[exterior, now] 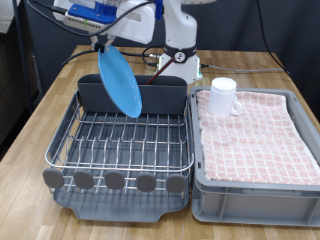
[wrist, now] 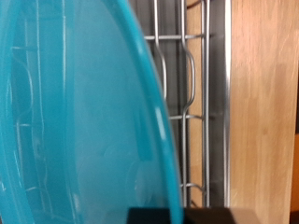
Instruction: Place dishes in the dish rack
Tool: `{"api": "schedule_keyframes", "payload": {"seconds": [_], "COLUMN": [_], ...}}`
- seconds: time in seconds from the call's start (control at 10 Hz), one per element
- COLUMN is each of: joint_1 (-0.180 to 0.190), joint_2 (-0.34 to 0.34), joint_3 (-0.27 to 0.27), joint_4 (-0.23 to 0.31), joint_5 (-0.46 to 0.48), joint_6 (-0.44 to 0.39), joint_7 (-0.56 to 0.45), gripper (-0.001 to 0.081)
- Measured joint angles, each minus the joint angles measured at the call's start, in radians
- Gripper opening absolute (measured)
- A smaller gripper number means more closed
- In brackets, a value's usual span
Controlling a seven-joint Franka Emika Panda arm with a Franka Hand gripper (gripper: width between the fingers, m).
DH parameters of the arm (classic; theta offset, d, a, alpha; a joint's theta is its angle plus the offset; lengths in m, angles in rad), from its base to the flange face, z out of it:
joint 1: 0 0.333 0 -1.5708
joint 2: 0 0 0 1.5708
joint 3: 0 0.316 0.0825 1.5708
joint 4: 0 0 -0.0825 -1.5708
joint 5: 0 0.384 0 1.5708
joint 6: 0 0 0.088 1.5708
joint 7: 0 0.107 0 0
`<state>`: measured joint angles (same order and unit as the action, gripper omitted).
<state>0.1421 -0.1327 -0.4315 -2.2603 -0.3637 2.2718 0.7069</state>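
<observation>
My gripper (exterior: pixel 104 46) is shut on the top edge of the round light-blue plate (exterior: pixel 120 82) and holds it tilted on edge above the back of the silver wire dish rack (exterior: pixel 120 150). In the wrist view the plate (wrist: pixel 75 121) fills most of the picture, with rack wires (wrist: pixel 187 93) to the right of it. The white handled mug (exterior: pixel 224 96) stands on the pink checked cloth in the grey bin. A thin dark reddish-brown spoon (exterior: pixel 152 73) leans at the dark grey utensil caddy (exterior: pixel 160 97) at the rack's back.
The grey plastic bin (exterior: pixel 255 185) with pink checked cloth stands to the exterior view's right of the rack. The robot base (exterior: pixel 180 50) is behind the rack. The wooden table (exterior: pixel 40 110) shows around both, also in the wrist view (wrist: pixel 266 93).
</observation>
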Motion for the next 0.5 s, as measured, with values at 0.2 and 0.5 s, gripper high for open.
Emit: {"api": "schedule_keyframes", "payload": {"seconds": [0.2, 0.5], "joint_1": [0.0, -0.001], "joint_2": [0.0, 0.0], "joint_3": [0.0, -0.003], "joint_4": [0.003, 0.023], "joint_5": [-0.022, -0.035], "joint_6": [0.008, -0.008], "joint_7": [-0.038, -0.074], "gripper": [0.0018, 0.0018]}}
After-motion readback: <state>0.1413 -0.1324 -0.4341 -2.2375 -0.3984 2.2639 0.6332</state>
